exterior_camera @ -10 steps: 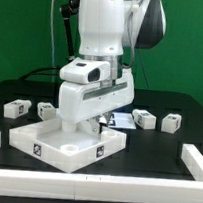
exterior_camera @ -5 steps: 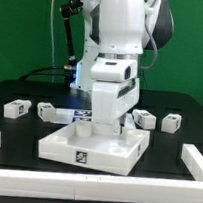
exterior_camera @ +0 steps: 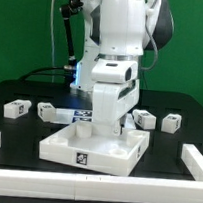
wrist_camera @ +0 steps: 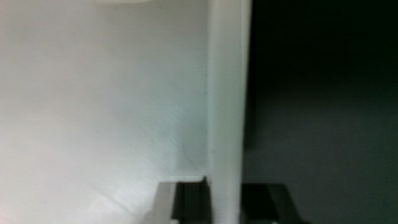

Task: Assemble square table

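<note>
White plastic fills the lower centre of the exterior view. The slab (exterior_camera: 60, 146) lies flat on the black table (exterior_camera: 176, 142), rim up, with its tag on the side facing us. The arm (exterior_camera: 116, 51) stands straight over the slab's far edge, and the gripper (exterior_camera: 105, 128) reaches down to that edge. From this side we cannot make out the jaws. Two legs (exterior_camera: 16, 107) lie at the exterior view's left and two more at the exterior view's right. They sit in a row behind the slab and apart from it. The rail (exterior_camera: 196, 159) frames the lower corners of the frame.

In the wrist view, the rim (wrist_camera: 228, 100) runs as a thin pale wall between the two dark fingers (wrist_camera: 182, 203). The slab's white floor is on one side of it and the black table on the other. The jaws are pinched tight on that rim, so the gripper has hold of the slab.

We judge the step in hand to be shifting the slab into a working position. The hold is on a thin wall at one edge, so the slab can pivot or tip about the fingers. We would move slowly and low, sliding the slab flat rather than lifting it. We would also steer along a line through the pinch, so the free end does not swing toward the legs. Before letting go, we would check that the slab sits square and fully down.
</note>
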